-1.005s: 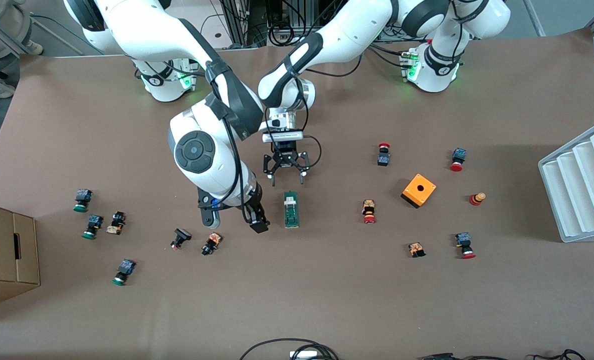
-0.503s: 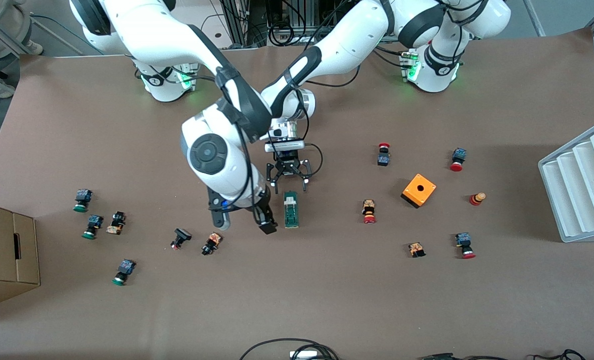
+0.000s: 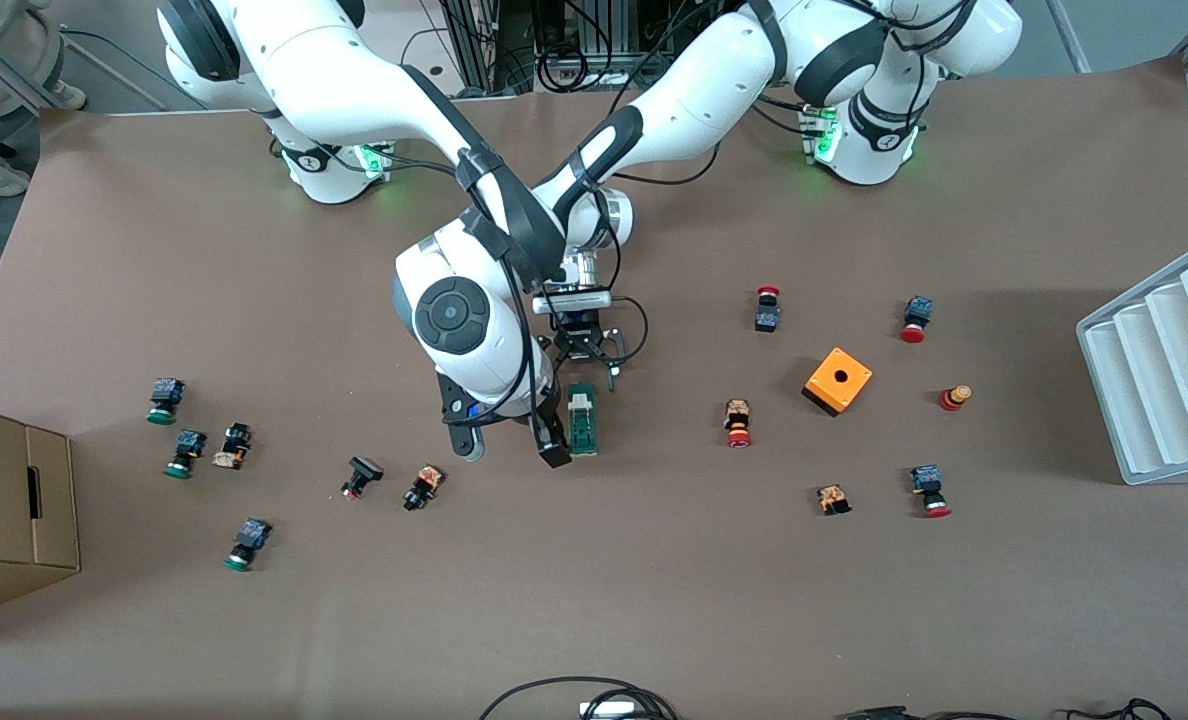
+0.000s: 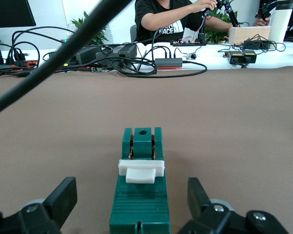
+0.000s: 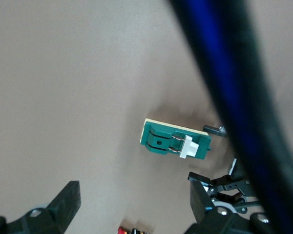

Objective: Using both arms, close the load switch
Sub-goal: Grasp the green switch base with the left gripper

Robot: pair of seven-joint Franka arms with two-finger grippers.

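Note:
The load switch (image 3: 582, 420) is a narrow green bar with a white sliding block (image 3: 580, 402), lying mid-table. In the left wrist view the load switch (image 4: 141, 200) runs lengthwise between the two fingers, and its white block (image 4: 141, 170) sits past the fingertips. My left gripper (image 3: 584, 368) is open, low over the switch's end that is farther from the front camera. My right gripper (image 3: 551, 446) is open and hangs high above the table beside the switch, toward the right arm's end of the table. In the right wrist view the load switch (image 5: 173, 141) lies ahead of the open right gripper (image 5: 134, 197), with nothing between the fingers.
An orange box with a hole (image 3: 838, 380) and several red-capped push buttons (image 3: 738, 422) lie toward the left arm's end. More push buttons (image 3: 422, 487) are scattered toward the right arm's end. A white ribbed tray (image 3: 1164, 370) and a cardboard box (image 3: 14, 500) stand at the table's two ends.
The right arm has moved a little toward the load switch, its gripper still high above the table. The left gripper has come closer over the switch's farther end. Both stay open.

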